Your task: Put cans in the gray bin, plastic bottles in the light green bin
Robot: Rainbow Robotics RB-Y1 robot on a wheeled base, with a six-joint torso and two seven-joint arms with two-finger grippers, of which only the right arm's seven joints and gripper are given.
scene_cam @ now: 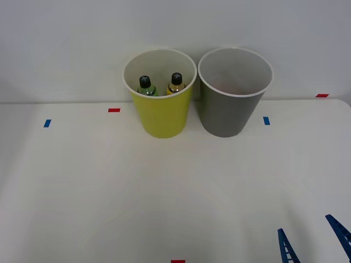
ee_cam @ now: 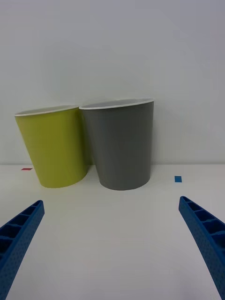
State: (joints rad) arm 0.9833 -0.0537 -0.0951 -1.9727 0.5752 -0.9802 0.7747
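Observation:
The light green bin [scene_cam: 162, 118] [ee_cam: 54, 147] stands at the back of the white table, touching the gray bin [scene_cam: 227, 112] [ee_cam: 123, 145] on its right. Inside the light green bin stand two plastic bottles with black caps: a green one [scene_cam: 146, 86] and a yellow one [scene_cam: 175, 84]. What lies inside the gray bin is not visible; I see no cans. My right gripper [scene_cam: 311, 236] [ee_cam: 112, 243] is open at the table's near right corner, well short of the bins, with nothing between its blue fingers.
Small red tape marks [scene_cam: 114, 110] and blue tape marks [scene_cam: 266, 120] dot the white table [scene_cam: 137, 192]. A pale wall rises just behind the bins.

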